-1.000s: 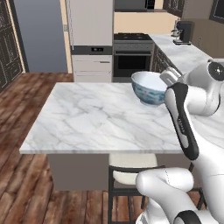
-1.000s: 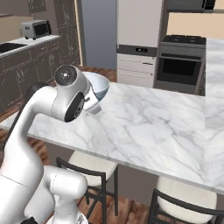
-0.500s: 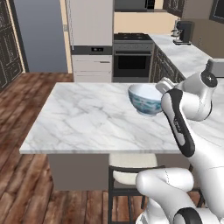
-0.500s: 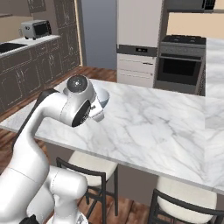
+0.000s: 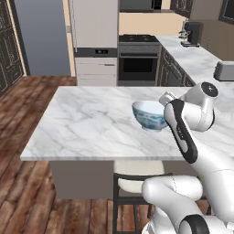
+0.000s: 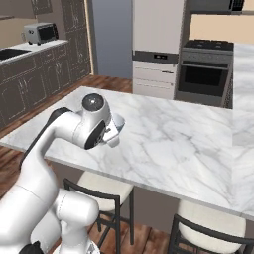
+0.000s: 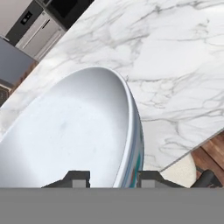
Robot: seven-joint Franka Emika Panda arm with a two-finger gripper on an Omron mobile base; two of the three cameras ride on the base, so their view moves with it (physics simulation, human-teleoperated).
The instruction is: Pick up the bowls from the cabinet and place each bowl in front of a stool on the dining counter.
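Placing step: pincer pinches the rim of the bowl, held over the counter above a stool. Next, I judge: lower until the foot sits flat, then release.

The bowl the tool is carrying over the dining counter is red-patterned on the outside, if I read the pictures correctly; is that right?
Not quite: the bowl held by the tool over the dining counter has a blue-teal pattern outside, not red. The left base view shows it; the hand view shows a teal streak below the rim, which the fingertips straddle.
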